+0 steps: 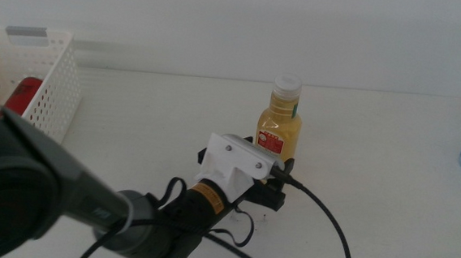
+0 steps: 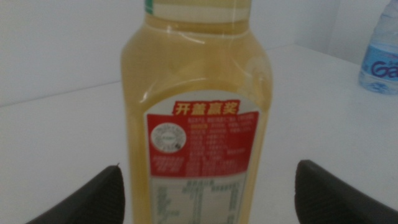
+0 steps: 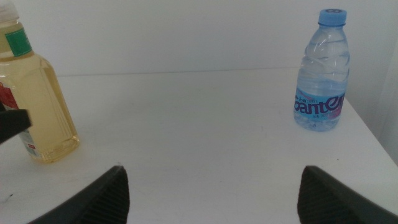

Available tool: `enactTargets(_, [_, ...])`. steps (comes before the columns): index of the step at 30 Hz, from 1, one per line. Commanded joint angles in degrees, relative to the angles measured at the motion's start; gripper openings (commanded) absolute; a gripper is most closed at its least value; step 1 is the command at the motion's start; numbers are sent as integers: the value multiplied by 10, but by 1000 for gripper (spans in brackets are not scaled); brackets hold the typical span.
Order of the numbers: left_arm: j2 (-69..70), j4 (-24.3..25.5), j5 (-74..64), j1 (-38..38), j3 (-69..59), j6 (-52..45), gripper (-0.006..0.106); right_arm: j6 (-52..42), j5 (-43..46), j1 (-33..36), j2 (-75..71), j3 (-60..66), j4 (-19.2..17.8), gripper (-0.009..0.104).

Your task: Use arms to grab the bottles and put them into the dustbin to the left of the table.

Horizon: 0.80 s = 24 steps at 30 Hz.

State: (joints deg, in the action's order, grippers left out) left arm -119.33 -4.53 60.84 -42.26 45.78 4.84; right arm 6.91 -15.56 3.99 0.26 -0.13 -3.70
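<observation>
The left gripper (image 2: 205, 193) stood spread around the juice bottle (image 2: 196, 118) mid-table, not yet clenched; closing came next. The right gripper (image 3: 211, 193) waited released, facing the water bottle (image 3: 320, 74) by the table's right edge.

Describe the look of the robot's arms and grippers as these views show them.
The left arm is a thick dark grey tube ending in a black wrist with an orange band, a white angular camera housing with two screws, and black cables. The left gripper has two dark jaw tips; the right gripper shows the same dark wedge-shaped jaws, its arm unseen.
</observation>
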Motion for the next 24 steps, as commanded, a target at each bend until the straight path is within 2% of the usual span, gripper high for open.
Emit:
enactTargets(1, [-18, -4, 11, 4, 25, 8, 94, -3, 4, -5, -3, 1, -4, 81])
enactTargets(17, [-94, 1, -59, 19, 150, -16, 92, -3, 4, -5, -3, 1, -4, 81])
enactTargets(19, [-99, 4, -75, 19, 158, -3, 86, -3, 4, -5, -3, 1, -4, 81])
enactTargets(20, [-101, 5, -80, 19, 161, 6, 80, -3, 4, -5, -3, 1, -4, 81])
enactTargets(22, [-99, 4, -80, 19, 161, 12, 62, -3, 4, -5, -3, 1, -4, 81])
enactTargets(24, [-89, 5, -88, 22, 161, 12, 37, -3, 4, -5, -3, 1, -4, 81])
